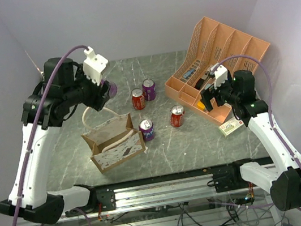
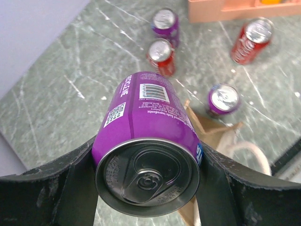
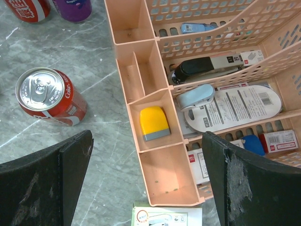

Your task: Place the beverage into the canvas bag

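1. Carrying a purple beverage can (image 2: 146,117) in the left gripper (image 1: 106,89), clenched on the can's body, with the can lying sideways and its lid end facing the wrist camera.
2. Holding it in the air above the desk (image 1: 200,139), just far of the canvas bag (image 1: 124,154) and slightly right of the middle of its open mouth, not yet over the opening.
3. Reading the step in hand as the carry: can lifted, drop not yet made.
4. Calling next, on that reading, for a short move nearward until the can is hanging over the mouth, steering clear of the cream rope handles (image 1: 89,116), then lowering and releasing.
5. Hovering spread wide and empty at the right: the right gripper (image 3: 148,176), above the near edge of the orange organizer (image 3: 141,117).
6. Standing between bag and organizer: four more cans, two red and two purple.
7. Showing little of the bag in the left wrist view: only a brown corner and a loop of handle past the can. Being too dim from above to tell what lies inside the bag.
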`<action>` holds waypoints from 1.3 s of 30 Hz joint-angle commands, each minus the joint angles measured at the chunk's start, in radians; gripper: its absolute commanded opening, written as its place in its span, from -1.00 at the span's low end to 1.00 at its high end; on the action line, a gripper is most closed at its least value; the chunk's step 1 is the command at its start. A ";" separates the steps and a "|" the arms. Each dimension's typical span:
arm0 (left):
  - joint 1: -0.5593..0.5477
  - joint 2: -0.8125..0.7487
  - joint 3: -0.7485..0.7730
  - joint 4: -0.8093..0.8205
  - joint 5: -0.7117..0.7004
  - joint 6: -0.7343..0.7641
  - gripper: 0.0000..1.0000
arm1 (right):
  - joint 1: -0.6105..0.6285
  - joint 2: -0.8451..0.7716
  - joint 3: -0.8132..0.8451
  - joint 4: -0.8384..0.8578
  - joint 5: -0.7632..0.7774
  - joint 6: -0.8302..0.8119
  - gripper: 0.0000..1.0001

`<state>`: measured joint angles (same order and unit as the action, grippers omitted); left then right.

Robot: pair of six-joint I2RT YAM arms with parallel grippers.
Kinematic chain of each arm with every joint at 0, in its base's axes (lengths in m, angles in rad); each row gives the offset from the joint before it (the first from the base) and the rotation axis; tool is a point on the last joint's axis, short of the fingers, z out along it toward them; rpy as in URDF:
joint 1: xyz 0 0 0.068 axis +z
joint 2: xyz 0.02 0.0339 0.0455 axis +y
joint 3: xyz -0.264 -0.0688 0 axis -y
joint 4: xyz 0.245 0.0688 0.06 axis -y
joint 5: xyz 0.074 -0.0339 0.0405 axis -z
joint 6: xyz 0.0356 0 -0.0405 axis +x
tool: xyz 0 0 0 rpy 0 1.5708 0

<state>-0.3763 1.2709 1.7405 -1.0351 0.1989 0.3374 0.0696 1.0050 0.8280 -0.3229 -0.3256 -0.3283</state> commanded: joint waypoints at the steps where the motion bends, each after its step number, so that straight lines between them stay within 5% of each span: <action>1: -0.013 -0.086 -0.027 -0.090 0.146 0.060 -0.86 | 0.009 -0.009 -0.003 -0.009 -0.018 -0.008 1.00; 11: -0.015 -0.169 -0.223 -0.271 0.167 0.232 -0.86 | 0.015 -0.036 -0.010 -0.016 -0.100 -0.026 1.00; 19: -0.021 -0.136 -0.351 -0.215 0.126 0.280 -0.86 | 0.026 -0.020 0.005 0.004 -0.157 -0.016 1.00; 30: -0.029 -0.068 -0.489 -0.068 0.144 0.311 -0.86 | 0.250 0.153 0.139 0.130 -0.434 0.012 1.00; 35: -0.034 -0.071 -0.558 0.023 0.170 0.318 -0.86 | 0.356 0.215 0.091 0.276 -0.494 0.012 1.00; 39: -0.039 -0.065 -0.599 0.072 0.158 0.315 -0.86 | 0.466 0.279 0.123 0.222 -0.492 -0.086 0.93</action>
<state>-0.4015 1.2121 1.1542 -1.0855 0.3214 0.6415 0.4534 1.2415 0.9333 -0.1257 -0.7689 -0.3412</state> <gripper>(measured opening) 0.753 0.991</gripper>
